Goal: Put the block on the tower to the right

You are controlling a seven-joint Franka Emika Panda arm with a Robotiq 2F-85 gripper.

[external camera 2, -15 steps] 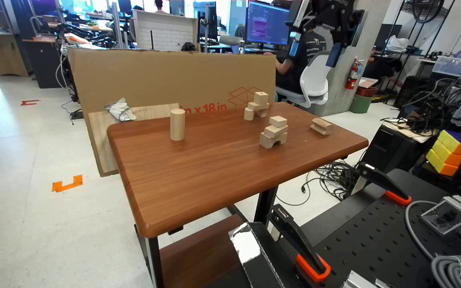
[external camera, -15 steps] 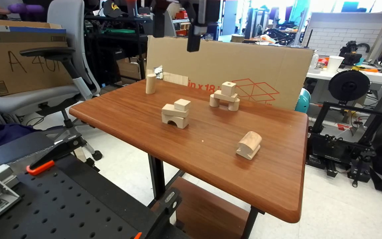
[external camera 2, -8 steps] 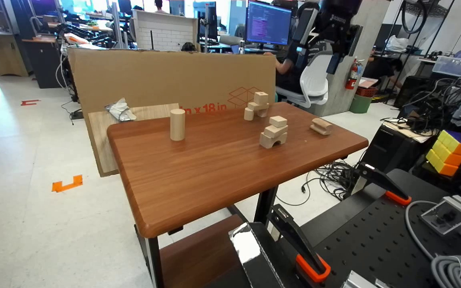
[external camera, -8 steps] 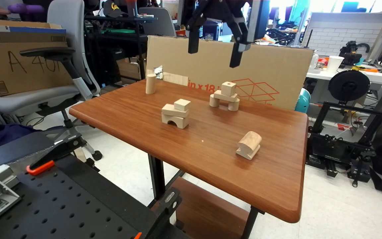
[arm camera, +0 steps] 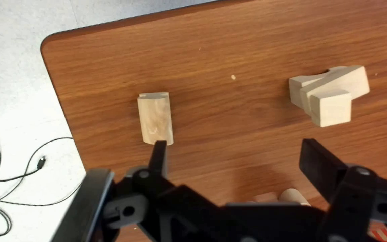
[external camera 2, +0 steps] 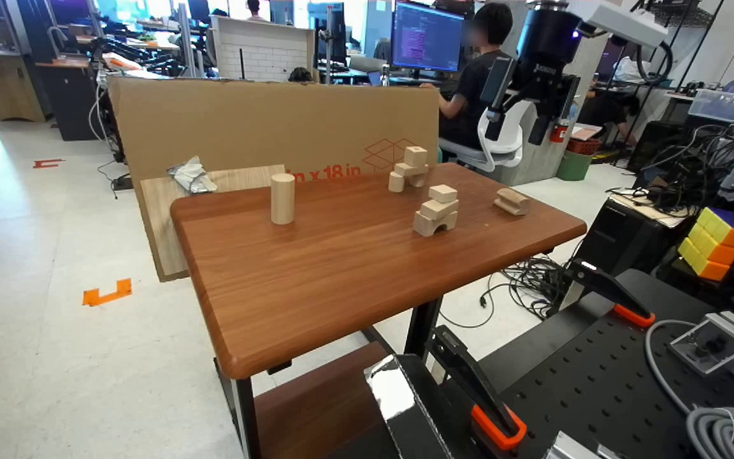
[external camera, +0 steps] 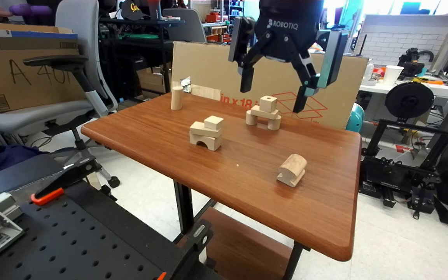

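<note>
the block (external camera: 292,167), as i read the task, is the one loose, lying piece on the table (external camera: 228,175), toward its right end and rounded side up; whether it's a single piece or a rounded one on a thin base, i can't tell from where i stand. its long axis runs near to far, roughly along the table's short right edge. the one gripper (arm camera: 235,144) hangs well above the table, fingers spread wide and nothing between them, and the block lies below it and off to the right, though it shows at the left of the wrist view; whether it's also a touch nearer is hard to judge. the fingers part left to right, across that long axis, so i'd say the reach calls for a slide right and a drop, with little turning. farther out stand two stacks: the far one, four pieces that i can make out, is my guess for the tower (external camera: 265,113), but the two swap left and right between the exterior views, so i'm not certain. the near stack (external camera: 205,131) has three pieces, the lowest one arched. at the left end stands one cylinder (external camera 2: 283,199), upright and well apart from the rest.
</note>
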